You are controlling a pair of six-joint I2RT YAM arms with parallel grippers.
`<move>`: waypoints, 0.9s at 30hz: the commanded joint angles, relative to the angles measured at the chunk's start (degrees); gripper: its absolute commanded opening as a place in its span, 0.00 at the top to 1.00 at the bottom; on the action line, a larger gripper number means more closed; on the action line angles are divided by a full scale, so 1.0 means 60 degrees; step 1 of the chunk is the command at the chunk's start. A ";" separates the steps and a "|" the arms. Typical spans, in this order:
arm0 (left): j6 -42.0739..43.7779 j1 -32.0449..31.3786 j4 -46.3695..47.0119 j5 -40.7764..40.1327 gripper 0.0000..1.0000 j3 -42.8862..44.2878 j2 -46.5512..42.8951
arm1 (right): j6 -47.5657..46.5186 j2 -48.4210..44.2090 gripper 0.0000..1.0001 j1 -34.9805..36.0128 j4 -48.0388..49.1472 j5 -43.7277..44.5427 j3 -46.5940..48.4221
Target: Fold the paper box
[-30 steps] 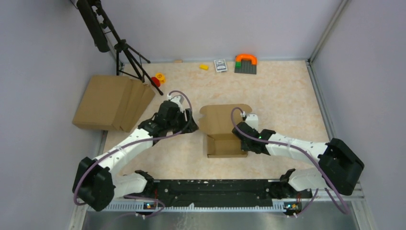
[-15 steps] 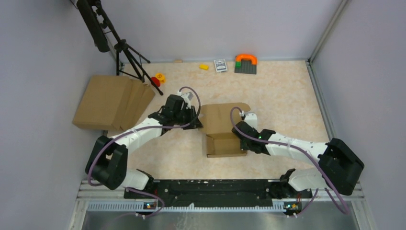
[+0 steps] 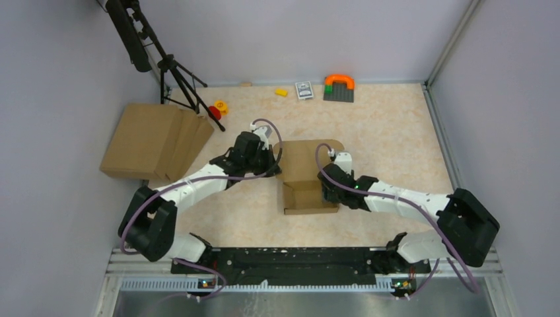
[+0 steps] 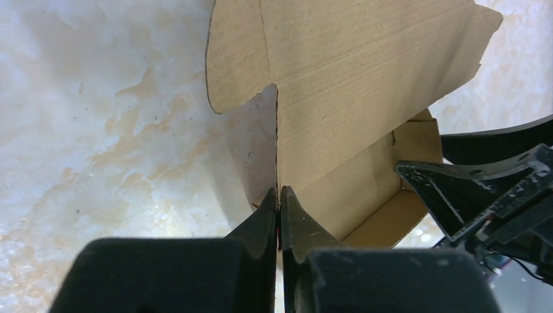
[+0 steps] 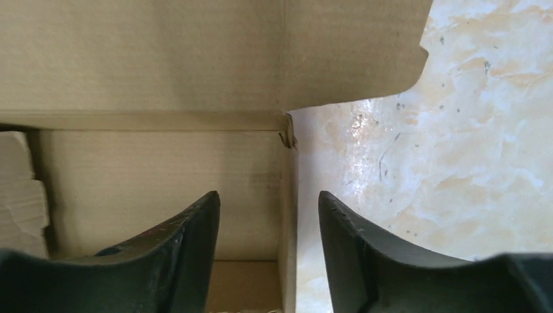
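The paper box [image 3: 305, 165] lies mid-table, a brown cardboard tray with its lid flap spread out behind it. My left gripper [image 3: 276, 164] is at the box's left edge. In the left wrist view the left gripper [image 4: 279, 195] is shut on the left edge of the paper box's lid, near the hinge. My right gripper [image 3: 325, 191] is at the tray's right side. In the right wrist view the right gripper [image 5: 267, 202] is open, with the box's right wall [image 5: 289, 195] standing between the fingers and touching neither.
A pile of flat brown cardboard [image 3: 155, 139] lies at the left, by a black tripod [image 3: 178, 72]. A red and yellow toy [image 3: 218, 109], a yellow block [image 3: 281, 92], a card deck [image 3: 304, 89] and an orange-topped brick plate [image 3: 339, 87] sit along the back wall.
My left gripper has moved right to the left edge of the box's lid and shut on it. My right gripper has opened and let go of the box's right wall.
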 commanded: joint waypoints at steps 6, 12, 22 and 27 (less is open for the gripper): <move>0.1340 -0.0438 0.0040 -0.1397 1.00 0.0255 -0.0385 | -0.0941 -0.2601 0.10 -0.1009 0.0690 -0.1169 -0.0095; 0.1663 -0.0469 0.0231 -0.1162 1.00 0.0188 -0.0488 | -0.1698 -0.3555 0.07 -0.2547 0.0811 -0.2215 -0.0069; 0.1842 -0.0498 0.0324 -0.1109 1.00 0.0015 -0.0748 | -0.2127 -0.1967 0.28 -0.4313 0.2617 -0.3982 0.0030; 0.1823 -0.0508 0.0348 -0.1232 1.00 -0.0075 -0.0935 | -0.1974 -0.1207 0.47 -0.4319 0.3064 -0.4796 0.0267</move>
